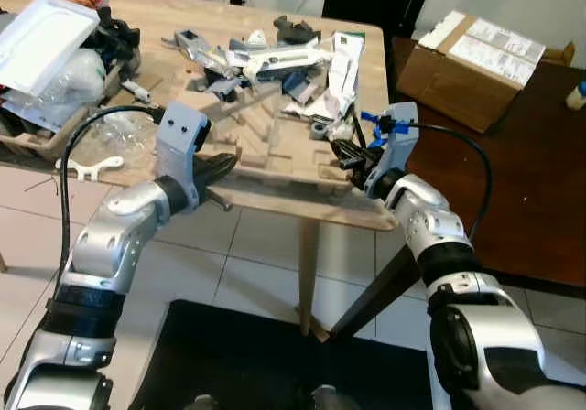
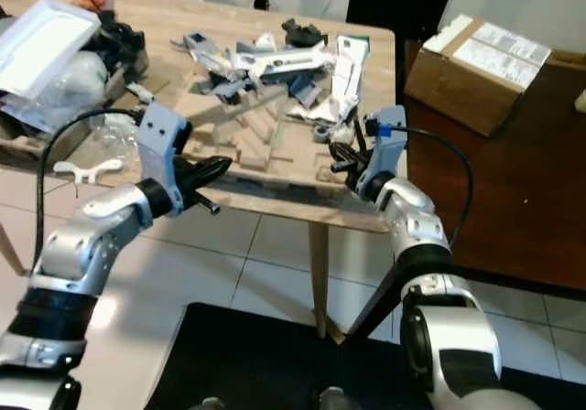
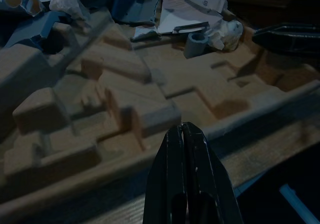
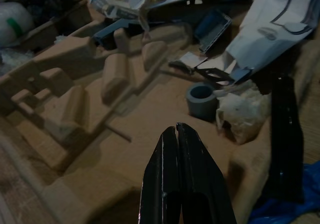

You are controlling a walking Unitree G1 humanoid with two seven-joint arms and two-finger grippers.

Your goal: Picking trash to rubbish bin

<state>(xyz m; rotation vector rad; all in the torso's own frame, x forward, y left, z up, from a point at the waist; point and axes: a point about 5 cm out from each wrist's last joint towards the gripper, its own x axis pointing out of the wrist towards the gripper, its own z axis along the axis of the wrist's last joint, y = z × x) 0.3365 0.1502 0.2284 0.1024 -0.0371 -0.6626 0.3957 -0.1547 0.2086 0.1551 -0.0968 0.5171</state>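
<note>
You are at the start: nothing is lifted yet. The wooden table (image 1: 366,80) ahead of both grippers carries all the trash. Largest is the moulded cardboard tray (image 1: 275,145), lying between the two grippers at the near edge. Beyond their tips sits the heap of torn packaging (image 1: 275,62). The small grey tube (image 4: 202,100) lies just past the right gripper (image 4: 177,134), whose fingers are pressed together and empty. The left gripper (image 3: 184,134) is likewise closed, holding nothing. No bin is in sight, probably behind you.
</note>
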